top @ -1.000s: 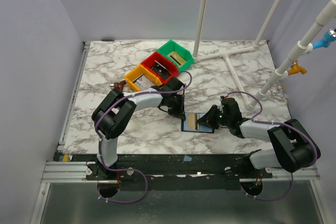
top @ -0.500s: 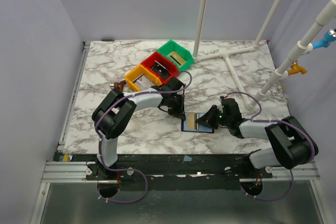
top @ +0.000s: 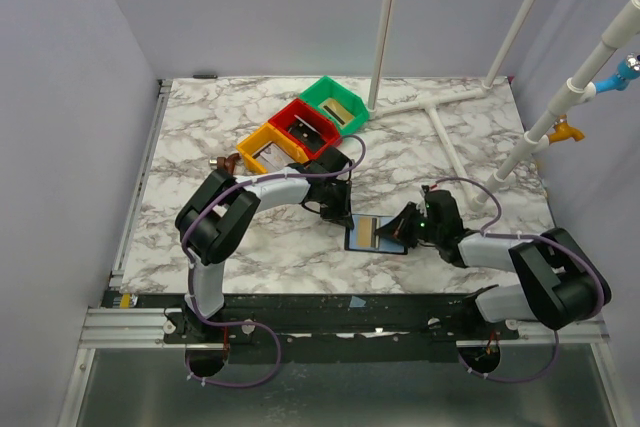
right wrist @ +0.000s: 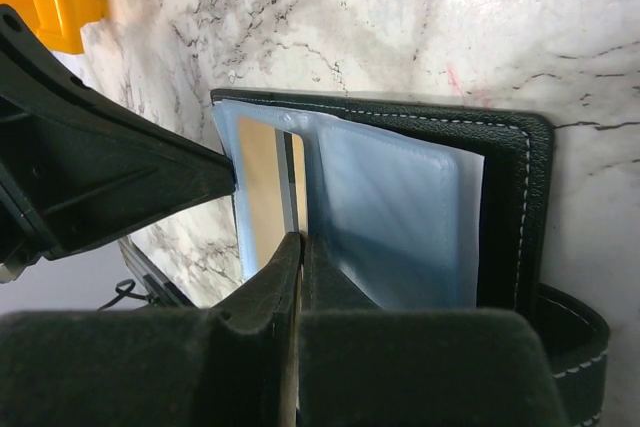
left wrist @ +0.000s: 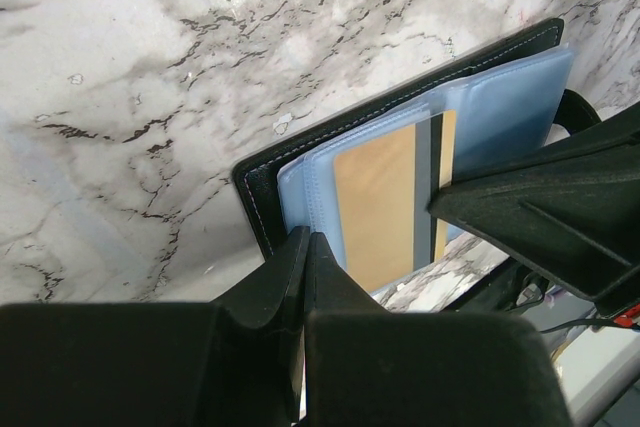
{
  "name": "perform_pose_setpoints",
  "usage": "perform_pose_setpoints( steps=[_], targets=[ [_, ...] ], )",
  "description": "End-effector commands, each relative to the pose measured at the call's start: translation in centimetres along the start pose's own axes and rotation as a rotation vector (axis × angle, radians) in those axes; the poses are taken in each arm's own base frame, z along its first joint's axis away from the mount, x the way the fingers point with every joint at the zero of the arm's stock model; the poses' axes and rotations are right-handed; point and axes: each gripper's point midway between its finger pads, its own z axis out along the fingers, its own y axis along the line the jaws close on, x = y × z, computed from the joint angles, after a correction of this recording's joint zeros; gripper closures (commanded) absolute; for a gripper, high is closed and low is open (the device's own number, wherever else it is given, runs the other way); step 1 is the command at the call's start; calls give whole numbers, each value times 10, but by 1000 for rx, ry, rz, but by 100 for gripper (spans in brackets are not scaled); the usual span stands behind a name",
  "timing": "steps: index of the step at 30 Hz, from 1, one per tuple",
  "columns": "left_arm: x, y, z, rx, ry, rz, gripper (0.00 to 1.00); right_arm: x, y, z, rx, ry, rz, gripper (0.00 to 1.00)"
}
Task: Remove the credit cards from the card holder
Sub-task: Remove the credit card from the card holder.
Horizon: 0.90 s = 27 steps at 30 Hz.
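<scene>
Card holder lies open and flat between both arms. Tan card sits in its clear sleeve, long axis crosswise to my right gripper, jaws pressed together at the card's near long edge; can't tell if it's nipped. Left gripper, jaws pressed together, is at the holder's opposite corner. I'd pull back across that axis.

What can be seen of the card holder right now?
The card holder lies open and flat on the marble table, between the two arms. Its cover looks like black leather with pale stitching, with a stitched strap at one side; inside are bluish translucent sleeves, one holding a tan-gold card. The shut left gripper and shut right gripper meet the sleeves from opposite edges; whether either pinches anything is unclear.
</scene>
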Motion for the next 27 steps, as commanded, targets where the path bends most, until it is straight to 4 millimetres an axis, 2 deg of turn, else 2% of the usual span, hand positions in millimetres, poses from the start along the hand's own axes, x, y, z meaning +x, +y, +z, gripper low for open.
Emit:
perform_pose_setpoints(
  steps=[1, 21, 27],
  targets=[
    [7, 35, 11, -107, 22, -18, 100, 3, -22, -7, 74, -15, 2, 99],
    [3, 40, 7, -112, 13, -21, 100, -1, -33, -13, 120, -43, -13, 99],
    [-8, 16, -6, -81, -30, 47, 100, 1, -35, -11, 127, -29, -13, 99]
  ],
)
